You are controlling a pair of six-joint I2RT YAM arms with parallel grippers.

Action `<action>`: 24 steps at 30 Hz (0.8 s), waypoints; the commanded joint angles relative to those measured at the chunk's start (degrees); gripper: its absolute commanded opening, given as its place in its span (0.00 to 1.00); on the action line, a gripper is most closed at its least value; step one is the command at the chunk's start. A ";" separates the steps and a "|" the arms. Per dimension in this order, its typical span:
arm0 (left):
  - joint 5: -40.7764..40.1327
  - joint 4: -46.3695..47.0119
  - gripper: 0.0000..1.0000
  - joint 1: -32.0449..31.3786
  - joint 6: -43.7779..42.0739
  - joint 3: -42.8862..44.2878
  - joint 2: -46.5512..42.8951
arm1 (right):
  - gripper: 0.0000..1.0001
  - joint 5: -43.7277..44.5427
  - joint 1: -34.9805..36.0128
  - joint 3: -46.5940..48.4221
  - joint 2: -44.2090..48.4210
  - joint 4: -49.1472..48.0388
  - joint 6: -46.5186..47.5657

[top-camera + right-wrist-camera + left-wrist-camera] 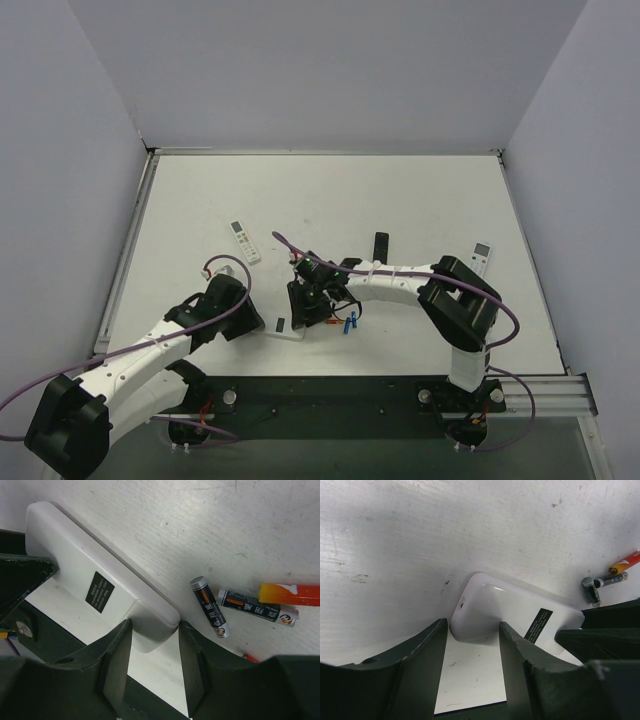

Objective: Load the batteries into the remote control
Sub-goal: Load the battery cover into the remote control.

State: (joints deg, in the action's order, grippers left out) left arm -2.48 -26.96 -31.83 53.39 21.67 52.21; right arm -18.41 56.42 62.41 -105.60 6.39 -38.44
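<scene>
Top view, remote control (287, 329): it is lying plain back up near the table's (400, 190) 6 o'clock edge, with its small dark rectangle showing.
Top view, left gripper (268, 326): it is reaching in from 8 o'clock and meeting the remote control's 9 o'clock end.
Top view, right gripper (302, 318): it is bending in from 3 o'clock and sitting over the opposite end.
Top view, batteries (345, 321): they are lying loose at 3 o'clock of the remote control, just beside it.
Top view, slim remote (244, 241): it is resting at 11 o'clock, well apart.
Left wrist view, grip: the fingers (420, 655) are sitting either side of the remote control's rounded end, not yet holding it.
Left wrist view, batteries: three are lying at 2 o'clock, one orange-red and two grey.
Right wrist view, grip: the fingers (115, 650) are closing on the other end of the remote control.
Right wrist view, batteries: two dark grey ones and an orange one are lying at 3 o'clock, apart from the remote control.
</scene>
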 commanded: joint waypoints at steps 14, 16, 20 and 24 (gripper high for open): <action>-0.68 1.74 0.52 -0.25 1.55 -0.84 -0.70 | 0.23 -1.10 -1.76 -2.21 -0.84 3.45 1.26; -0.68 1.74 0.52 -0.25 1.55 -0.84 -0.70 | 0.21 -1.01 -1.76 -2.30 -0.57 3.45 1.35; -0.51 1.74 0.51 -0.25 1.46 -0.84 -0.70 | 0.19 -1.97 -1.76 -2.21 -1.44 3.54 1.69; -0.24 1.82 0.51 -0.25 1.46 -0.84 -0.35 | 0.19 -2.50 -1.67 -1.85 -2.15 4.24 2.22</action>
State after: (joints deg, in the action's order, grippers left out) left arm -2.59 -26.33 -31.83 54.70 21.06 51.79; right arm -22.22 54.33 61.76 -105.67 6.46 -38.54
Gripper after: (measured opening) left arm 0.519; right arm 0.241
